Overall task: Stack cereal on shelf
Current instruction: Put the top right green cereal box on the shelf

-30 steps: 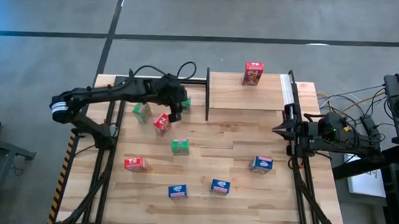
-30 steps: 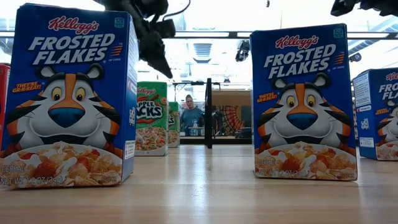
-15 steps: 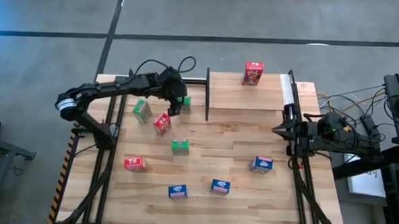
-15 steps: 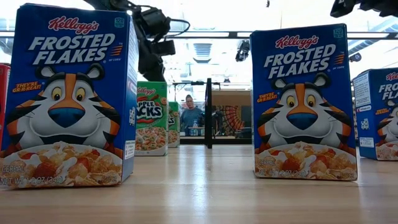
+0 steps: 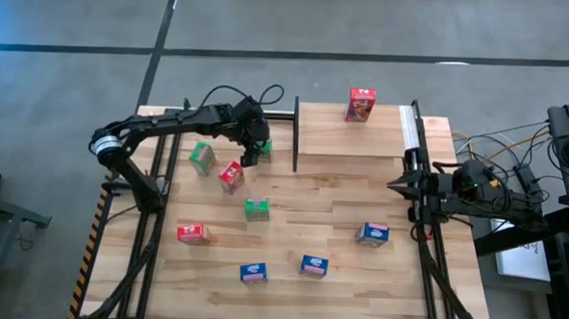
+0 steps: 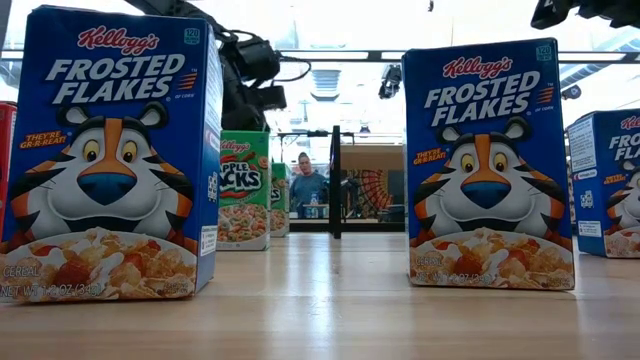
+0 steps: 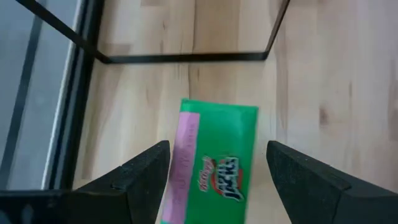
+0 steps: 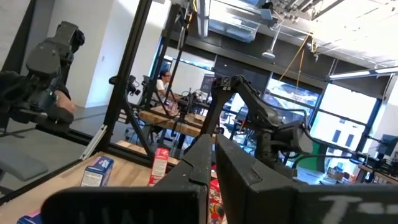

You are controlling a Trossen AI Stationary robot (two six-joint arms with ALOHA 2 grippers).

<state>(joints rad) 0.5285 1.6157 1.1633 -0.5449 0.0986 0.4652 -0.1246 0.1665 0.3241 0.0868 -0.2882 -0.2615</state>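
Table (image 5: 289,275): I see the plank top from above, with the boxes scattered over its left and near parts.
Shelf (image 5: 348,133): the light panel sits at the table's far edge toward the right corner, black posts at its sides; one red box (image 5: 360,103) stands on its far edge.
Left arm: I have it reaching in from the left edge, its left gripper (image 5: 251,150) above a green box (image 7: 214,158) just left of the shelf's black post (image 5: 296,133). That post is the nearest thing in the way.
Left fingers: apart, one on each side of the green box, not touching it that I can see.
Right arm: parked at the table's right edge; right gripper (image 5: 397,184) has its fingers together.
Other boxes: a green one (image 5: 201,156) and a tilted red one (image 5: 230,174) near the left gripper, a green one (image 5: 256,208) mid-table, a red one (image 5: 192,233) by the left edge, and three blue ones (image 5: 253,272) (image 5: 313,266) (image 5: 373,233) toward the near edge.
View differences: the wrist camera shows me the green box under the fingers; from above the gripper partly hides it. The low camera is filled by two blue boxes and shows a person far behind.
Change: over the last second the left gripper has come down toward the green box; no box has moved.
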